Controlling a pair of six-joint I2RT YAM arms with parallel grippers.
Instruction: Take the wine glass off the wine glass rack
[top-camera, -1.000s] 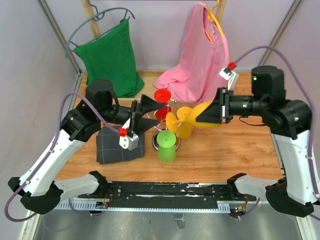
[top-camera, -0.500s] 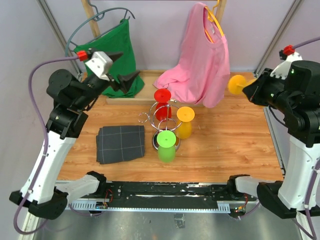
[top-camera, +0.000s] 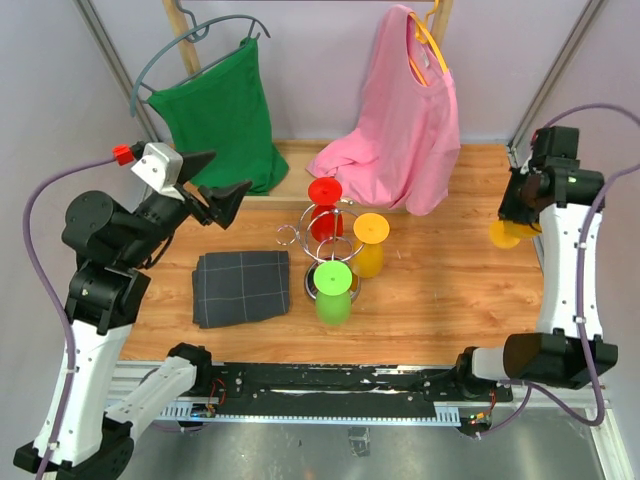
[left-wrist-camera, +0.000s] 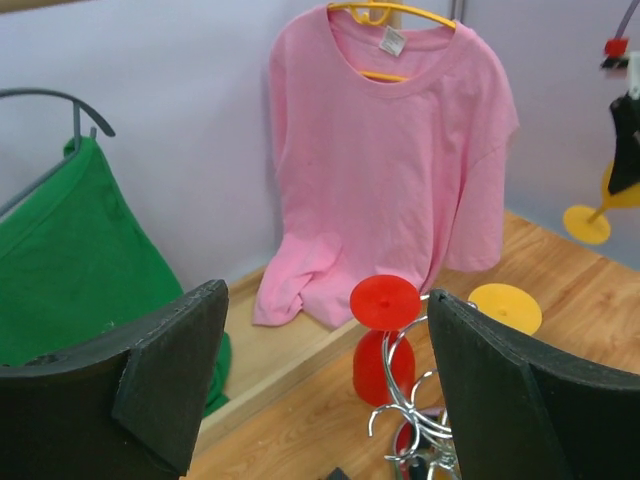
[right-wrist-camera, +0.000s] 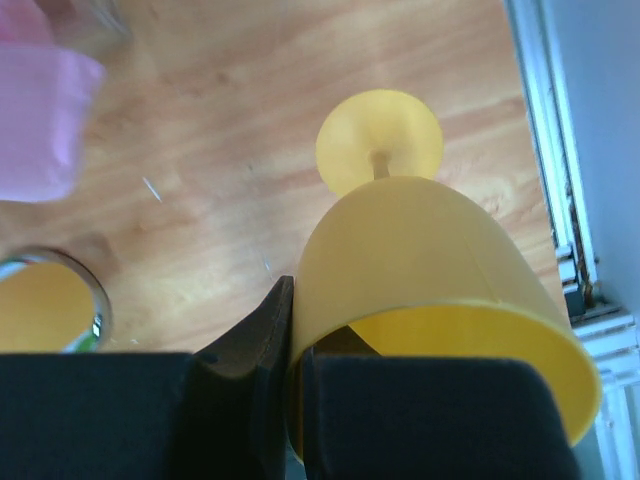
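The chrome wine glass rack (top-camera: 300, 236) stands mid-table with a red glass (top-camera: 324, 192), a yellow glass (top-camera: 371, 228) and a green glass (top-camera: 333, 276) hanging upside down on it. My right gripper (top-camera: 516, 212) is by the table's right edge, shut on the rim of another yellow wine glass (top-camera: 503, 234). The right wrist view shows that glass (right-wrist-camera: 420, 250) pinched at its rim by my gripper (right-wrist-camera: 292, 345), foot towards the wood. The foot does not touch the wood. My left gripper (top-camera: 218, 192) is open and empty, raised left of the rack (left-wrist-camera: 412, 400).
A folded grey checked cloth (top-camera: 243, 287) lies left of the rack. A green shirt (top-camera: 220, 115) and a pink shirt (top-camera: 405, 120) hang at the back, the pink one draping onto the table. A metal frame rail (top-camera: 553, 290) runs just right of the held glass.
My right arm carried the yellow glass from the rack out to the right, then lowered it by the table's right edge. My left arm lifted away from the rack to the left.
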